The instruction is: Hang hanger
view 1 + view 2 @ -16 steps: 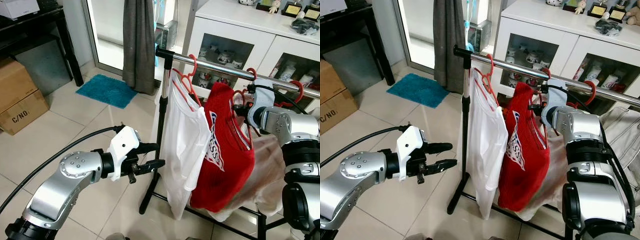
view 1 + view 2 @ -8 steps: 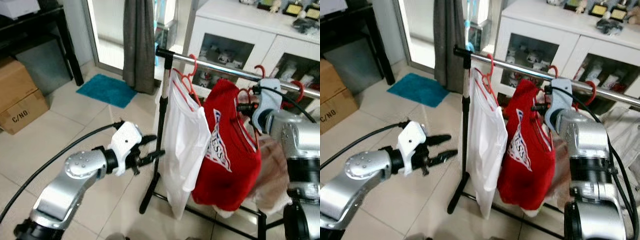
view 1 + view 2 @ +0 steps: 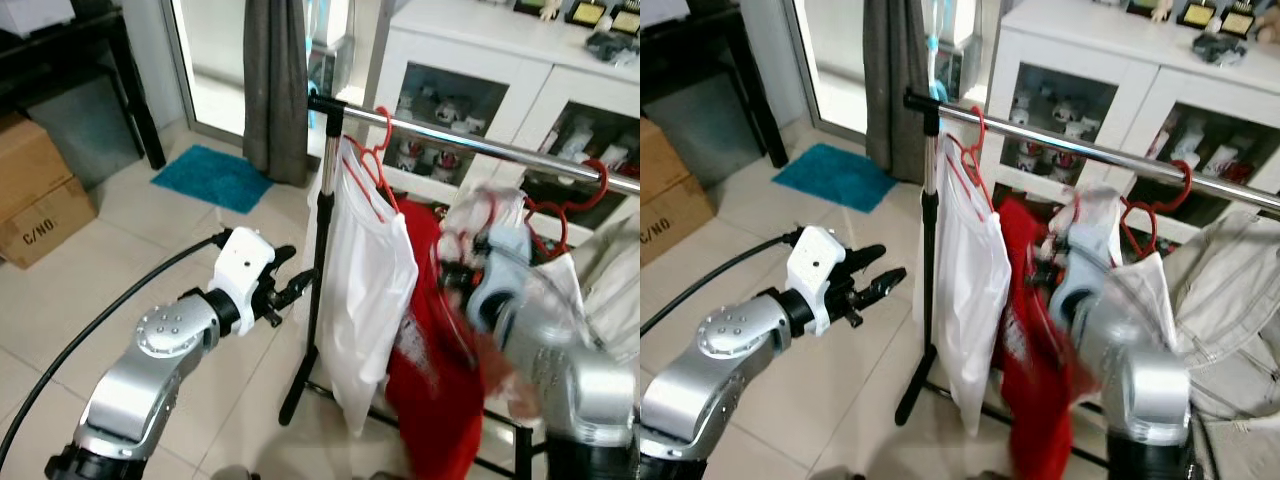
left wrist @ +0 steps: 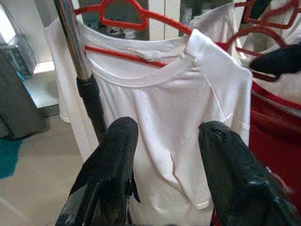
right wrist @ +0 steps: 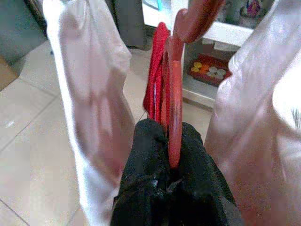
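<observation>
Motion blur smears the right arm (image 3: pixel 545 345) and the red shirt (image 3: pixel 435 400) beside it, whose print cannot be read. The shirt's hem runs off the near edge. The rail (image 3: pixel 470 140) is cut off at right, and the cabinet's (image 3: pixel 1080 95) small contents are indistinct.

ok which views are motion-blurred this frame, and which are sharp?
Both eye views: right arm and red shirt smeared; left gripper and white shirt crisp. Left wrist view: sharp. Right wrist view: red hanger readable between the fingers, cloth around it soft.
</observation>
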Controlling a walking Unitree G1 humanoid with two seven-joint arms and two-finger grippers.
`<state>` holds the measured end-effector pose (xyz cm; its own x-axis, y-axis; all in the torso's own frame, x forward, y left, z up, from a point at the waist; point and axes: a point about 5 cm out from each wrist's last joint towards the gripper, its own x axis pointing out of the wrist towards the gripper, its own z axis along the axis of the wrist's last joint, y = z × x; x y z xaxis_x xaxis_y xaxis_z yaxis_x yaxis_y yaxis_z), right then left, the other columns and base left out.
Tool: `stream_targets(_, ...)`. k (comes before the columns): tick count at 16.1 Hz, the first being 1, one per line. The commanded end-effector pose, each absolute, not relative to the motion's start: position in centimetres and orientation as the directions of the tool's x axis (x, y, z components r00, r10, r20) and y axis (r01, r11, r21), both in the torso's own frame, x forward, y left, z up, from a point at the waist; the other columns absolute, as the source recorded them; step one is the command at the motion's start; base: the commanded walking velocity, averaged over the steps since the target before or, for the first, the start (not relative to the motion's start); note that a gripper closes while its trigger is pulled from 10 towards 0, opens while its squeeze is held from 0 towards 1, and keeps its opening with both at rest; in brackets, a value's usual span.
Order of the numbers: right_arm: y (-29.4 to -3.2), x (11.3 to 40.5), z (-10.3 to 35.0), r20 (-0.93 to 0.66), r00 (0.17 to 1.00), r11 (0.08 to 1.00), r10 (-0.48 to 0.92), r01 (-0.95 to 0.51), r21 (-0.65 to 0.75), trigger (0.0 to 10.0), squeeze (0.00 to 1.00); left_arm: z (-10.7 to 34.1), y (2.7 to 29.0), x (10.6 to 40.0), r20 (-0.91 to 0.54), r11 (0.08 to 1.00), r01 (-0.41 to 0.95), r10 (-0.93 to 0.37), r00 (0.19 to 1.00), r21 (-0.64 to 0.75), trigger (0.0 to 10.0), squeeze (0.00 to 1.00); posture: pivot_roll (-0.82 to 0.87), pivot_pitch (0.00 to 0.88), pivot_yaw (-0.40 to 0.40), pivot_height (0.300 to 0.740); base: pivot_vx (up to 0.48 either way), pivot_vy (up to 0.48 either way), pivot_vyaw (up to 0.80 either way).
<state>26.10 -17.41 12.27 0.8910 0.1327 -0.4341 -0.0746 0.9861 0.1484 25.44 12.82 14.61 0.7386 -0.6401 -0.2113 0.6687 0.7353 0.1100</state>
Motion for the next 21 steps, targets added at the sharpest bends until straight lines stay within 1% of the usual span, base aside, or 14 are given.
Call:
stream_targets(1, -17.7, 26.2, 13.7, -0.363, 0.926, 0.99, 0.105, -0.065, 0.122, 0.0, 0.0, 14.9, 12.9, 25.3, -0.205, 0.744, 0.658, -0.63, 0.749, 0.117, 10.0, 0.0, 0.01, 0.052, -0.061, 0.74, 0.0, 0.0, 0.0)
stream_targets(2, -17.6, 26.1, 13.6, -0.362, 0.927, 0.991, 0.097, -0.055, 0.123, 0.0, 0.0, 14.9, 12.9, 25.3, -0.205, 0.747, 0.655, -0.627, 0.752, 0.115, 10.0, 0.0, 0.01, 0.059, -0.06, 0.74, 0.0, 0.0, 0.0)
stream_targets(4, -17.7, 25.6, 13.0, -0.344, 0.939, 0.995, 0.026, 0.009, 0.1, 0.0, 0.0, 15.1, 13.1, 25.2, -0.2, 0.761, 0.641, -0.616, 0.762, 0.1, 10.0, 0.0, 0.0, 0.064, -0.048, 0.74, 0.0, 0.0, 0.0)
stream_targets(5, -17.7, 25.5, 12.9, -0.338, 0.941, 0.995, 0.014, 0.021, 0.098, 0.0, 0.0, 15.2, 13.2, 25.2, -0.197, 0.765, 0.638, -0.614, 0.765, 0.092, 10.0, 0.0, 0.0, 0.07, -0.05, 0.74, 0.0, 0.0, 0.0)
stream_targets(10, -17.2, 24.8, 12.1, -0.352, 0.936, 0.996, 0.005, 0.027, 0.087, 0.0, 0.0, 15.0, 13.0, 25.1, -0.2, 0.767, 0.635, -0.61, 0.767, 0.093, 10.0, 0.0, 0.0, 0.062, -0.052, 0.74, 0.0, 0.0, 0.0)
stream_targets(21, -16.8, 24.9, 12.2, -0.315, 0.949, 0.995, 0.005, 0.026, 0.094, 0.0, 0.0, 15.2, 12.8, 25.7, -0.197, 0.75, 0.653, -0.627, 0.753, 0.109, 10.0, 0.0, -0.01, 0.043, -0.039, 0.74, 0.0, 0.0, 0.0)
